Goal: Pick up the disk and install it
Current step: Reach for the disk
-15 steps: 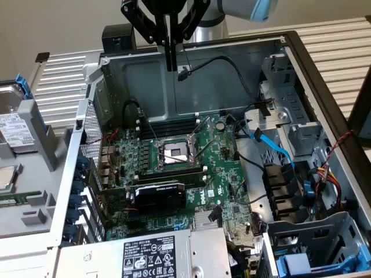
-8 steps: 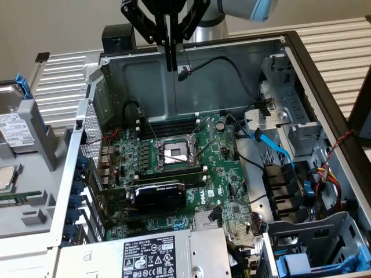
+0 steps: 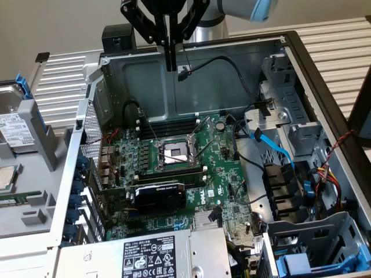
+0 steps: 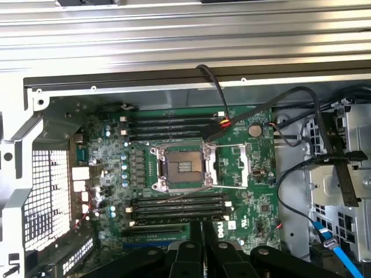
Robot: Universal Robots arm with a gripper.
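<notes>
Jaws pinched shut on nothing over the PC case's (image 3: pixel 232 81) far wall, & we see the disk (image 3: pixel 10 124) well off toward the exterior view's left, outside the case, propped in a grey rack (image 3: pixel 36 152), long axis unclear.

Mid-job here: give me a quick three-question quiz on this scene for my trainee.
1. True or false: the claw is holding the disk.
2. Where does the disk sit? A) in a drive bay inside the case B) outside the case, at the exterior view's left C) on the motherboard
3. Short answer: is the processor socket filled or empty?
Key: 1 false, the claw is shut on nothing above the case; 2 B; 3 empty.
</notes>
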